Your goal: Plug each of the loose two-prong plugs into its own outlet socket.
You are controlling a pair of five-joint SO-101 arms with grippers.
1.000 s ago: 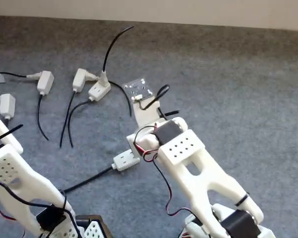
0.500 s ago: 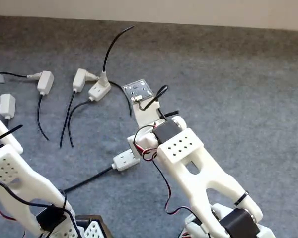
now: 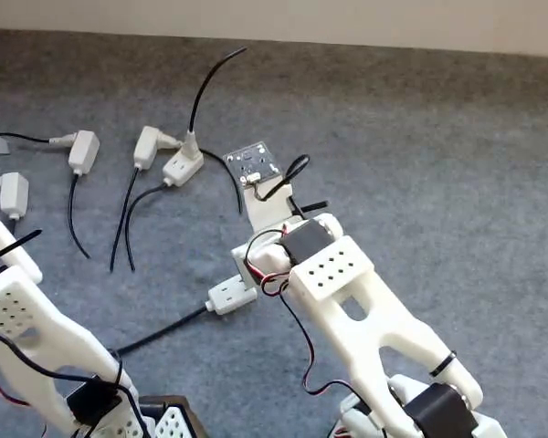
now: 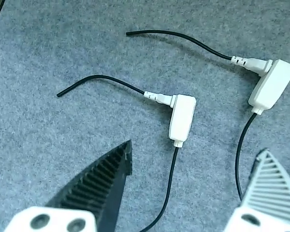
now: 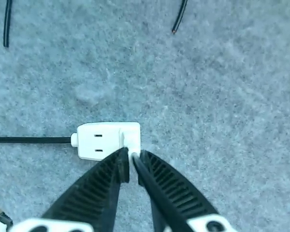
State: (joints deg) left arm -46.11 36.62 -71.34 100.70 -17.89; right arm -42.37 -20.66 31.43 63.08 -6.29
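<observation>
Pinching a white plug at its socket on the carpet.

A white outlet socket (image 5: 99,140), oblong with two dark slots in its face and a black cord (image 5: 29,140) leaving one end, is seen lying flat on the grey carpet (image 5: 222,72), just in front of the right arm in the high view. A white two-prong plug (image 5: 130,133) is butted against its other end; how far the prongs are seated cannot be told. The plug's thin white neck is clamped between the nearly closed fingers of the right gripper (image 5: 131,155). The left gripper (image 4: 195,150) is spread wide, with nothing gripped, above a near plug body (image 4: 182,116) and a far plug body (image 4: 273,84), each white with black cords at both ends.
</observation>
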